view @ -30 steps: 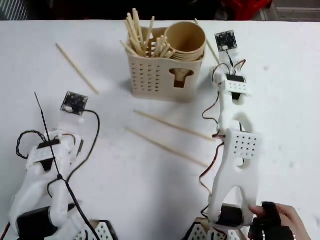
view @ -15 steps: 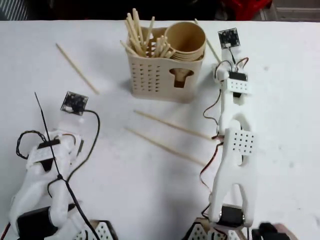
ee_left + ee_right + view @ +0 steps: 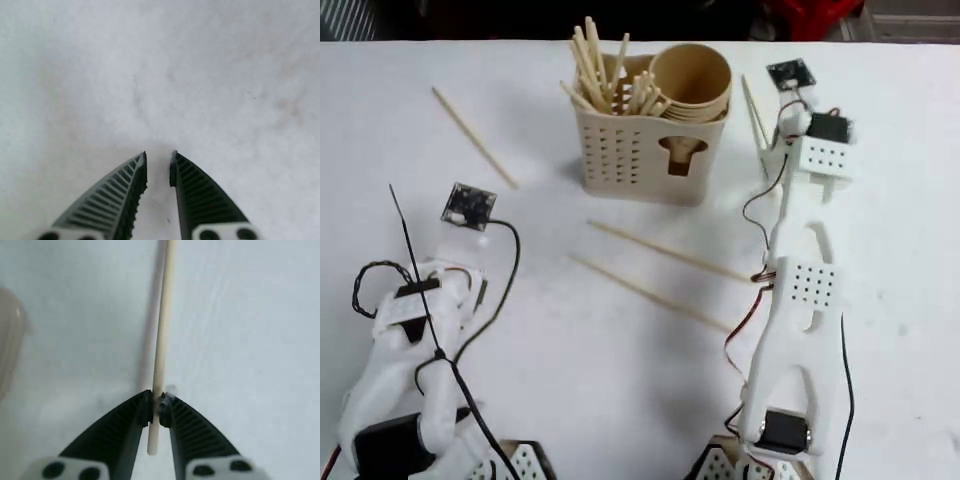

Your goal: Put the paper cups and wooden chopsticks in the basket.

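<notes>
The right arm (image 3: 798,300) is seen stretched up the right side of the high view, with its wrist turned sideways at the upper right. The right gripper (image 3: 156,401) is closed on a chopstick (image 3: 163,325) near its end. The left arm (image 3: 405,340) is folded at the lower left, and the left gripper (image 3: 158,160) is held narrowly parted, pointed downward.

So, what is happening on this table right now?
The right gripper has its jaws shut on one wooden chopstick just beside the basket. The basket already holds paper cups and a bundle of chopsticks. Three loose chopsticks lie on the table. The left gripper hangs over bare table, jaws slightly apart, holding nothing.
</notes>
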### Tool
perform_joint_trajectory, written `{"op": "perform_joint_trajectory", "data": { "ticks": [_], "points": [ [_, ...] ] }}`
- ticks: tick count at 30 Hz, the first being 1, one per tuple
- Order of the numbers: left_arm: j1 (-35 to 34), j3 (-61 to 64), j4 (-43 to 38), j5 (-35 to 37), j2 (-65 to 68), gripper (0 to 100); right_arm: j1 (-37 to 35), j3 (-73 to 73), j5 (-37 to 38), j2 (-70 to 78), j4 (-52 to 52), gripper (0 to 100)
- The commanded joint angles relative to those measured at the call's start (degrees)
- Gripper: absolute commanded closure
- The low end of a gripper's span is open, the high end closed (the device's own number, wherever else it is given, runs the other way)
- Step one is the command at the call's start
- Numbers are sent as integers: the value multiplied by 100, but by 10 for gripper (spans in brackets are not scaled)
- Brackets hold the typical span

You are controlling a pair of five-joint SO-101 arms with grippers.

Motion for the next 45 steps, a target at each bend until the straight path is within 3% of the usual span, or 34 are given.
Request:
{"op": "perform_joint_trajectory", "data": {
  "ticks": [1,8,12,20,25,29,33,37,45],
  "points": [
    [101,-35,-88,-62,-180,902,198,-1336,53,-154,901,982],
    [101,-35,-88,-62,-180,902,752,-440,0,-1490,919,983],
    [101,-35,-88,-62,-180,902,769,1090,9,-3222,919,983],
    [101,-35,-88,-62,-180,902,-251,5600,501,-7626,866,981],
    [101,-35,-88,-62,-180,902,-1033,6796,501,-10141,840,982],
    [101,-35,-88,-62,-180,902,-1534,7367,475,-11292,848,982],
    [101,-35,-88,-62,-180,902,-1780,7815,457,-11495,848,981],
    [101,-35,-88,-62,-180,902,-1455,8993,0,-10932,602,978],
    [101,-35,-88,-62,-180,902,-743,10699,-958,-8971,-2105,837]
  ]
}}
